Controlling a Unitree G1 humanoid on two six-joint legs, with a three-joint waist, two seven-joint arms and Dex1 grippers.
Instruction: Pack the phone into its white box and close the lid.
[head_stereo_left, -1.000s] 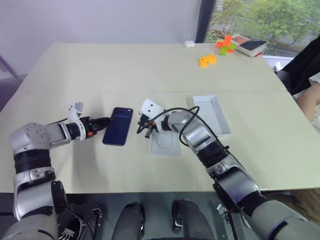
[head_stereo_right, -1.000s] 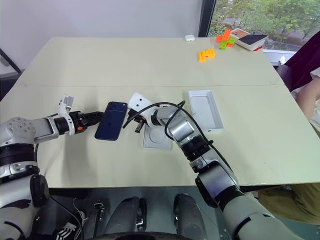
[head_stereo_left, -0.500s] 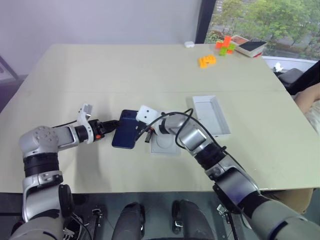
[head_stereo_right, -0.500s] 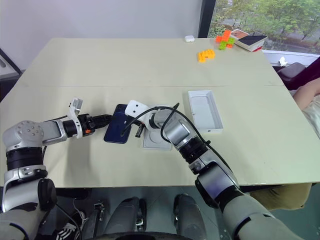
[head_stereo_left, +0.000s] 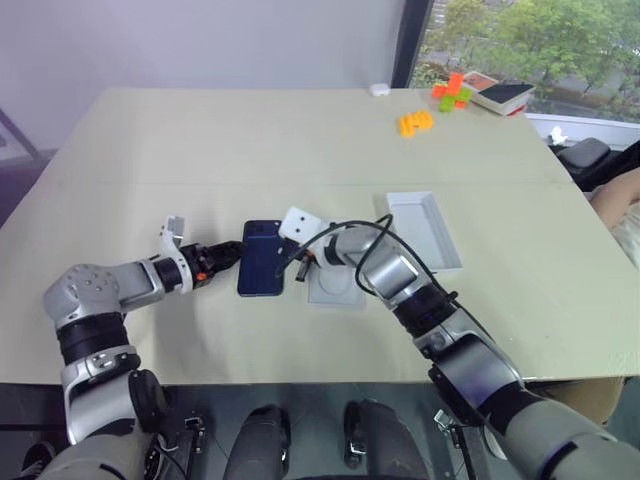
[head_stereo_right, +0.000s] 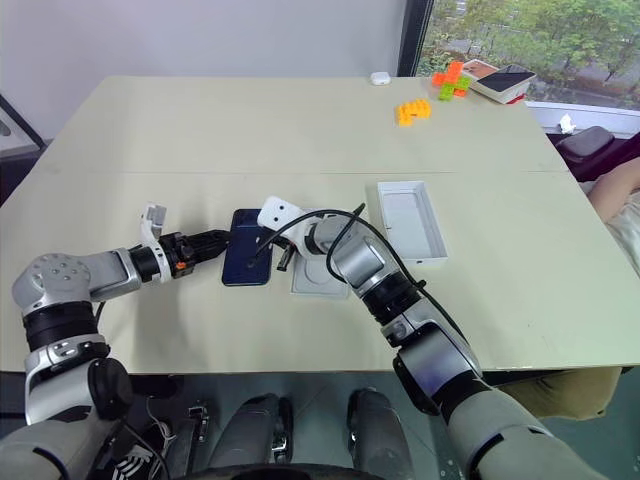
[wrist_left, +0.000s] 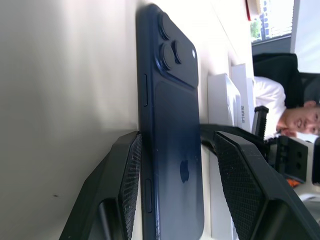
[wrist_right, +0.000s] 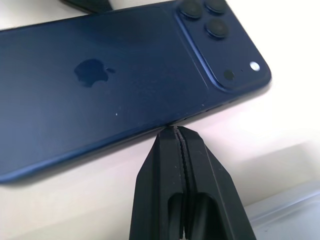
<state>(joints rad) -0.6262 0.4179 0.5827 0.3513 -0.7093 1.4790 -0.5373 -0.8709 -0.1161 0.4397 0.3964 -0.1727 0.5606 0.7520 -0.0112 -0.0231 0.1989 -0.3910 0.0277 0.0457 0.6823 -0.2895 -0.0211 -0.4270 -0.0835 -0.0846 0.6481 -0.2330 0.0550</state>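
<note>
The phone (head_stereo_left: 262, 270) lies back up on the table, its camera cluster at the far end. My left gripper (head_stereo_left: 233, 256) stands open astride the phone's left long edge. In the left wrist view one finger (wrist_left: 131, 165) touches the phone (wrist_left: 172, 150) and the other stands off it. My right gripper (wrist_right: 176, 131) is shut, its tips against the phone's right edge (wrist_right: 115, 85). The lid (head_stereo_left: 425, 230) lies open side up to the right. A flat white insert (head_stereo_left: 335, 287) with an oval recess lies under my right arm. The white box is in view.
Orange blocks (head_stereo_left: 415, 121), more coloured blocks (head_stereo_left: 452, 90) and a small box bearing a phone picture (head_stereo_left: 503, 92) sit at the far right of the table. A small white thing (head_stereo_left: 378, 88) lies at the far edge. A person's arm (head_stereo_left: 612, 200) shows beside the table's right side.
My left gripper has moved right, and the phone with it, up against the right gripper's tips beside the insert. The right arm has stayed put.
</note>
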